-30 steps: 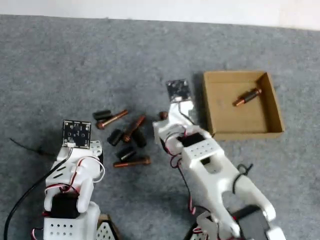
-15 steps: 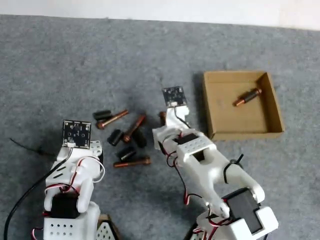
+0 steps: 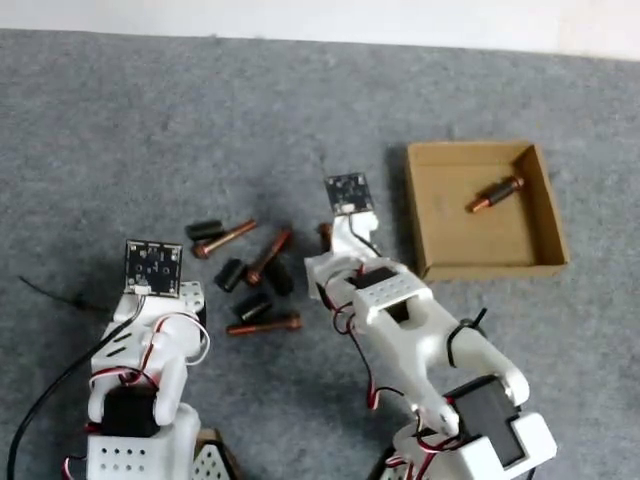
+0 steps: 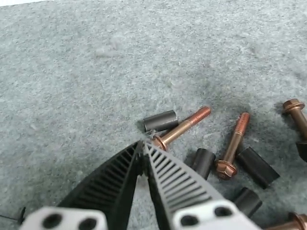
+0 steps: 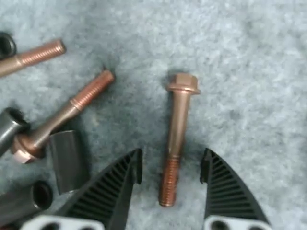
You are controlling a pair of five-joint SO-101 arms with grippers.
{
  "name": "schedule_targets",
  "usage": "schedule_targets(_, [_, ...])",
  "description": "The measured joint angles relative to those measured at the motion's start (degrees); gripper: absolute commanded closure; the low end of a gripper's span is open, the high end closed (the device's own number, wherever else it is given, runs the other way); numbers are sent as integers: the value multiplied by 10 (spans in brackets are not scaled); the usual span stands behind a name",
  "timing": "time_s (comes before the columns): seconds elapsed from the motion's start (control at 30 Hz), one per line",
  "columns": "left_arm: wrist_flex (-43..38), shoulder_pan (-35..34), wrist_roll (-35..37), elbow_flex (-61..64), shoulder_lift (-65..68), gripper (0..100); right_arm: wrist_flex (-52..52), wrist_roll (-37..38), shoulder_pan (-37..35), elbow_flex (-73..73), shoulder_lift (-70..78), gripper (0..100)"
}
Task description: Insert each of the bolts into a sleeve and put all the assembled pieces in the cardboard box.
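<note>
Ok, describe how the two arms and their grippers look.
The left arm and right arm are white plastic shells with black motors and looped red and white wires. Each wrist carries a small dark circuit board. A black cable runs from the left arm. The left gripper and right gripper have black ribbed tapering fingers on white bases.

A grey, fuzzy felt-like mat (image 3: 150,120) lies across the whole work surface (its nap shows plainly in both wrist views); a pale white strip (image 3: 320,15) runs along its far edge.
</note>
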Motion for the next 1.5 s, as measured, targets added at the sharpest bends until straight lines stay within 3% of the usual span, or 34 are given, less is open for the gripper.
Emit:
schedule_targets(0.47, [0,0,0,0,0,989,-30,0,1,-59,94,817])
schedule_targets(1.5, [0,0,-1,0,0,989,-12,0,1,-69,98,820])
